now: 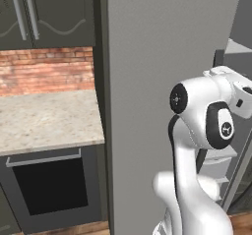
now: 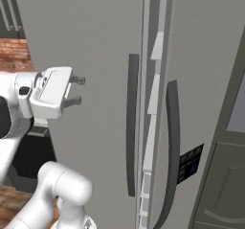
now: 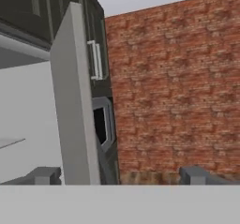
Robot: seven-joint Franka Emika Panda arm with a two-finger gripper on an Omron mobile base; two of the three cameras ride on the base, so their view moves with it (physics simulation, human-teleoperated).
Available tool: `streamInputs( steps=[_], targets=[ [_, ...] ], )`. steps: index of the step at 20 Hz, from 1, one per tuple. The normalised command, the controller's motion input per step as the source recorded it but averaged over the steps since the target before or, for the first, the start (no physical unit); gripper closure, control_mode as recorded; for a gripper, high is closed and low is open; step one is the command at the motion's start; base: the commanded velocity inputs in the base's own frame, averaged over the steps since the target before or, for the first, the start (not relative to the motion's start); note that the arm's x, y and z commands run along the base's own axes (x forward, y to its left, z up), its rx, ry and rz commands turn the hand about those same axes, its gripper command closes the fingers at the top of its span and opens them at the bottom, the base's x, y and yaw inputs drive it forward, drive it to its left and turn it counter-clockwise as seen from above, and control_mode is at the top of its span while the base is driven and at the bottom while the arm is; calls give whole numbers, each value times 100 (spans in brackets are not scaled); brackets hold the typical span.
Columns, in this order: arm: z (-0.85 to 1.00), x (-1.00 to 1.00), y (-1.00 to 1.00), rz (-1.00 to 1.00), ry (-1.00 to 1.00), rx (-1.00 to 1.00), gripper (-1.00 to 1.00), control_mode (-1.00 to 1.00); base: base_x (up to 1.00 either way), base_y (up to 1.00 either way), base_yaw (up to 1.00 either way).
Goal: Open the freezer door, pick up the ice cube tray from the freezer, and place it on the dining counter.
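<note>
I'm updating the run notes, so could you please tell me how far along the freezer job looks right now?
Done: the freezer door stands well open, with pale shelf edges showing inside. In hand: nothing; the pincer is open and empty, in front of the door panel, apart from its dark handle. Left: finding and lifting the ice cube tray, and carrying it to the dining counter.

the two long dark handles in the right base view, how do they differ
The left dark-grey vertical handle looks straight and hangs on the tall flat matte grey left door panel. The right dark-grey handle curves toward its lower end, starts lower, and sits on the grey right door panel. Both are long, dark and upright, flanking the gap with pale shelves.
</note>
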Motion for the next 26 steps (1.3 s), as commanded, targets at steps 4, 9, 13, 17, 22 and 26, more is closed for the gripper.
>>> streamInputs(
  steps=[4, 9, 13, 17, 22, 26],
  targets=[
    [0, 37, 0, -21, -7, 0, -100, -100, 0, 0, 0],
    [0, 43, 0, -20, -8, 0, -100, -100, 0, 0, 0],
    [0, 31, -20, -11, -9, 0, -100, -100, 0, 0, 0],
    [0, 13, -48, 0, -2, 0, -100, -100, 0, 0, 0],
    [0, 20, -44, 0, 0, 3, -100, -100, 0, 0, 0],
    [-6, 31, -15, 0, 0, 0, -100, -100, 0, 0, 0]
  ],
)
